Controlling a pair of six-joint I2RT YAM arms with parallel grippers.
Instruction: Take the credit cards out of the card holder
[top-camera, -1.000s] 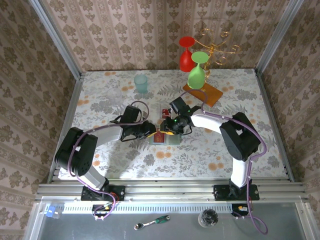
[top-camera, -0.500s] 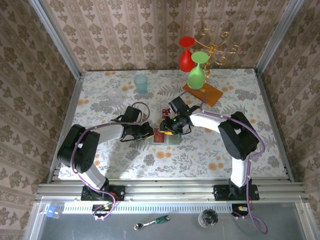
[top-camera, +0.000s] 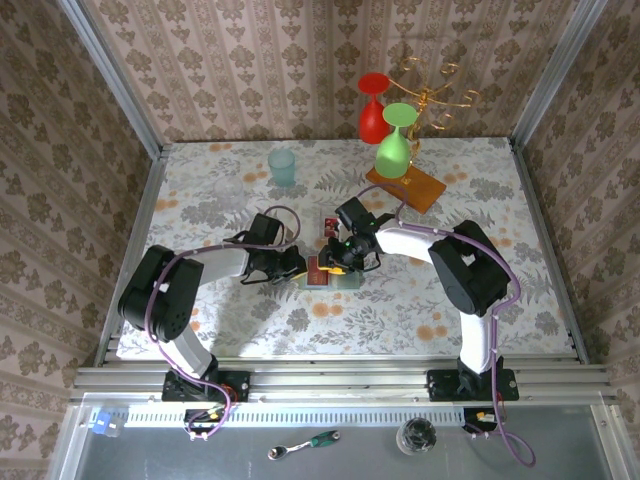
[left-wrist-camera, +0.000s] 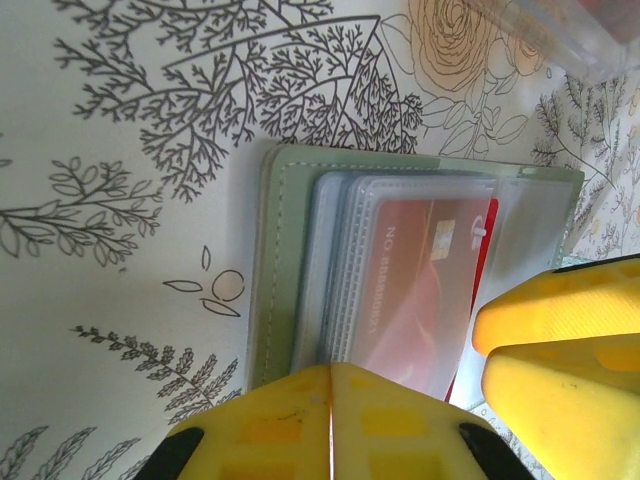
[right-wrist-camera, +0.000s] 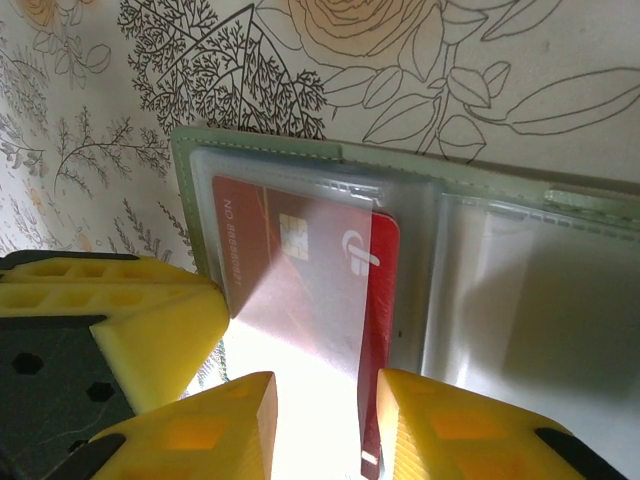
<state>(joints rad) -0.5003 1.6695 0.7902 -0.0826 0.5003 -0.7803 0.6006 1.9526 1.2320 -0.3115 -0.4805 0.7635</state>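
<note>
**Red card's bare edge in the right jaws' gap**

Logged the left gripper (top-camera: 294, 266) at the left edge of the card holder (top-camera: 347, 281), mid-table. Found its fingers closed tip to tip in the left wrist view, with nothing visible between them, lying over the holder's grey-green border. Could not tell whether pressing down.

Noted the holder open and flat, clear pockets facing up. Saw the red card (right-wrist-camera: 382, 300) in the clear sleeve (right-wrist-camera: 300, 330) on the side nearer the left gripper, with a bare strip showing along one long edge.

Read the card's long axis as running straight toward the right gripper (right-wrist-camera: 325, 400), the bare strip leading down into the gap between its fingers. Found those jaws apart, one either side of the strip's end, not clamped on it.

Judged the right arm better placed for the pull. Expected the draw to go across the card's width, with the left tips placed to steady the holder.

Marked the table (top-camera: 240, 205) as flat with a flowered cover. Placed a cup (top-camera: 282, 167) at back left. Placed a wooden slab (top-camera: 412, 190) at back right, with a gold rack (top-camera: 432, 85), a red glass (top-camera: 373, 115) and a green glass (top-camera: 392, 150), all well apart from the work.
</note>
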